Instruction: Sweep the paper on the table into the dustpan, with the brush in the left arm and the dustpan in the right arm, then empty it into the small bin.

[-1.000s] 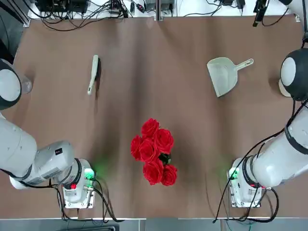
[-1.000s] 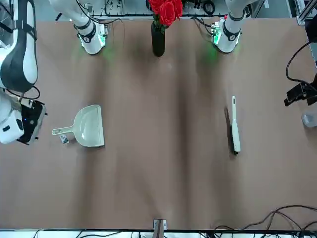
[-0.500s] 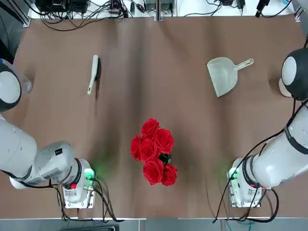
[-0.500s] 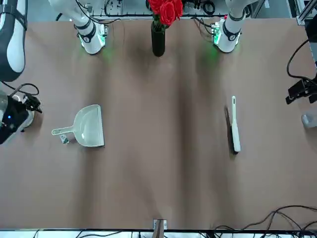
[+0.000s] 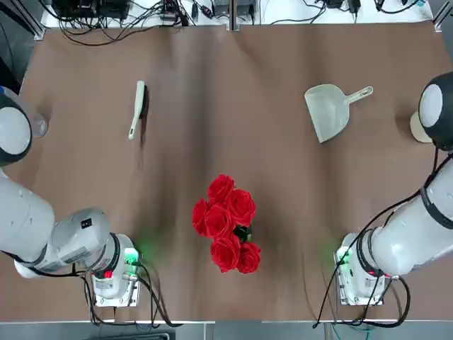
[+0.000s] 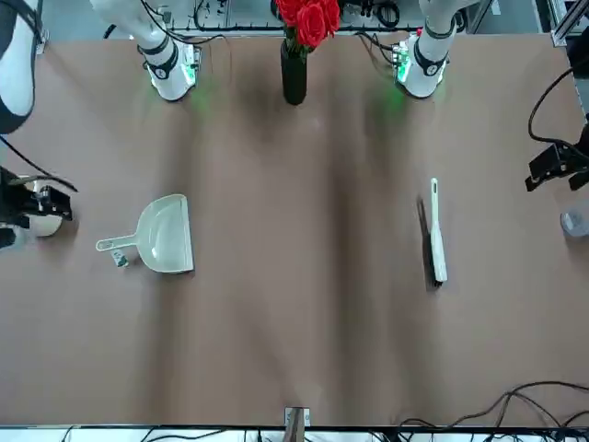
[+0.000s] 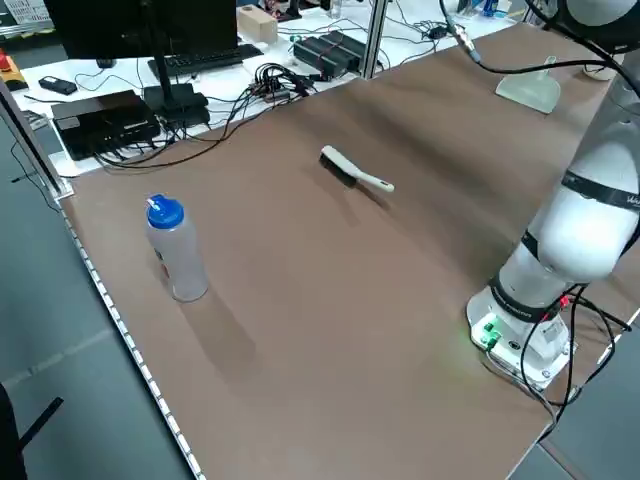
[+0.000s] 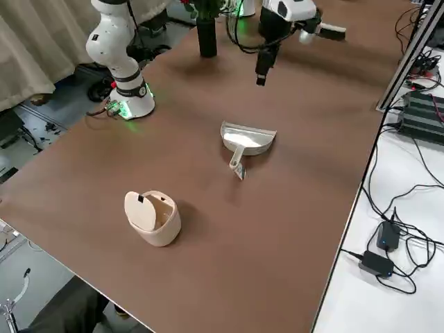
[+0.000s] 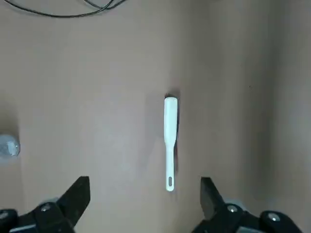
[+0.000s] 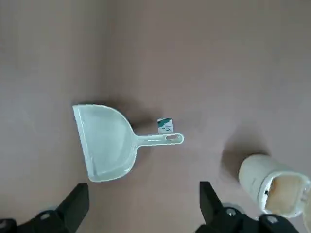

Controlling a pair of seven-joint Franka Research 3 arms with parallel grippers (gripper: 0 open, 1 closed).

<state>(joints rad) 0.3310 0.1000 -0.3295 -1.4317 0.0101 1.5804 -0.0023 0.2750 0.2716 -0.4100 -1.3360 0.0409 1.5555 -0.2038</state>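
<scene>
Lying flat on the table point(image 5: 226, 142), the brush point(image 5: 136, 108) and the dustpan point(image 5: 328, 110) each sit on the side of the arm meant to use them. The brush is on the robot's left half, its long axis running roughly away from the bases, bristle head at the far end and handle tip toward the robot. The left gripper point(image 9: 141, 204) hangs well above it with fingers spread wide and holding nothing; in the left wrist view the handle runs up between the two fingers, so the grip line already crosses the handle.

The dustpan lies on the right half, scoop toward the middle of the table and handle pointing out toward the right edge. The right gripper point(image 10: 143, 206) hovers high above it, fingers apart and empty. The small bin point(image 8: 152, 218) stands near the right edge, just beyond the handle end.

A small scrap of paper shows on the table; it lies by the dustpan handle. That fits paper laid out and not yet swept.
</scene>
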